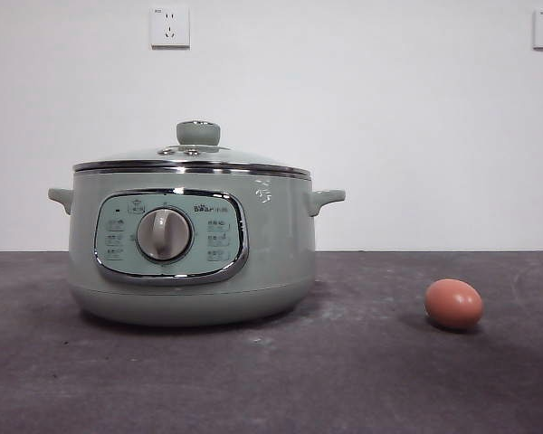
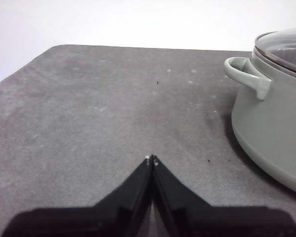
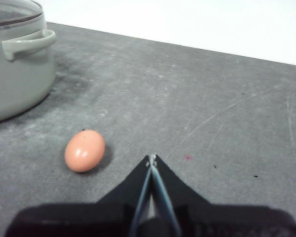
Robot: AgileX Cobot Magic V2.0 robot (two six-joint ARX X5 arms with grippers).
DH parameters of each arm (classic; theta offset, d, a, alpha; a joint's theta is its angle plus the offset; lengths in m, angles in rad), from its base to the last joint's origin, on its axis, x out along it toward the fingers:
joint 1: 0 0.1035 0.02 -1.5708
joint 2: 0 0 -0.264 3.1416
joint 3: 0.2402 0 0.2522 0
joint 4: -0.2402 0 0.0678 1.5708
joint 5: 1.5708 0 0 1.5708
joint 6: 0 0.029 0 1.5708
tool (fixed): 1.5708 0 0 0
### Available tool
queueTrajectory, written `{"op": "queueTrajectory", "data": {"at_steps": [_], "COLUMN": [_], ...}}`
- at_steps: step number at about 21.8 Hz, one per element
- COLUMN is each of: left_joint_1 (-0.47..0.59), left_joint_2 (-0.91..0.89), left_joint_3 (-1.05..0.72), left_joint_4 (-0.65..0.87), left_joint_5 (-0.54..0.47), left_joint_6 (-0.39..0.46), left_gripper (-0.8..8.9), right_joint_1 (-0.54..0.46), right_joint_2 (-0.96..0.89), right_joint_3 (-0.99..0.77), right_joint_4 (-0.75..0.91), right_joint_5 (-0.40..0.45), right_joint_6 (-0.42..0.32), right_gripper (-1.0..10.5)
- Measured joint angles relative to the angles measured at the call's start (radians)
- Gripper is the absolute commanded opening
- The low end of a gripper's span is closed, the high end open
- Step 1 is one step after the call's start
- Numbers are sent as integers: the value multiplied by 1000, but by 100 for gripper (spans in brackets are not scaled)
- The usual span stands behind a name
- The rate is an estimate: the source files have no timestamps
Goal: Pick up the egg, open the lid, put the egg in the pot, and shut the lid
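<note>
The sage-green pot point(image 1: 190, 244) stands left of centre on the dark table in the front view, with its lid point(image 1: 192, 159) on and the round knob point(image 1: 198, 133) on top. The brown-orange egg point(image 1: 453, 303) lies on the table to the pot's right. In the right wrist view the egg point(image 3: 85, 150) lies close to my right gripper point(image 3: 151, 158), which is shut and empty; the pot point(image 3: 17, 64) is beyond. My left gripper point(image 2: 151, 159) is shut and empty over bare table, with the pot point(image 2: 274, 113) and lid point(image 2: 284, 49) off to its side. Neither arm shows in the front view.
The dark grey table point(image 1: 344, 380) has a white wall behind it with two sockets point(image 1: 169, 26). The pot's side handles point(image 1: 326, 198) stick out at both sides. The table's far edge and rounded corner point(image 2: 59, 48) show in the left wrist view.
</note>
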Motion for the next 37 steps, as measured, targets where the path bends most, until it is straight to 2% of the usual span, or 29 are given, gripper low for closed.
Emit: {"op": "queueTrajectory", "data": {"at_steps": [6,10,12,14,16,19,21,24,29,37], "left_joint_1": [0,0,0,0,0,0,0,0,0,0], "left_joint_2": [0,0,0,0,0,0,0,0,0,71], "left_joint_3": [0,0,0,0,0,0,0,0,12,190], "left_joint_4": [0,0,0,0,0,3,6,12,-6,-31], "left_joint_5": [0,0,1,5,22,70,111,169,222,229], "left_joint_6": [0,0,0,0,0,-21,-47,-90,-176,-228], "left_gripper": [-3,-3,-3,-3,-3,-3,-4,-6,-6,-6], "right_joint_1": [0,0,0,0,0,0,0,0,0,0], "right_joint_2": [0,0,0,0,0,0,0,0,13,181], "right_joint_3": [0,0,0,0,0,-1,-2,-3,9,184], "right_joint_4": [0,0,0,0,0,6,9,10,5,8], "right_joint_5": [0,-3,-4,-4,-4,-2,-2,-4,-4,-4], "right_joint_6": [-112,-126,-103,-34,77,276,435,583,663,671], "right_gripper": [1,1,1,1,1,1,1,-3,-11,-11]}}
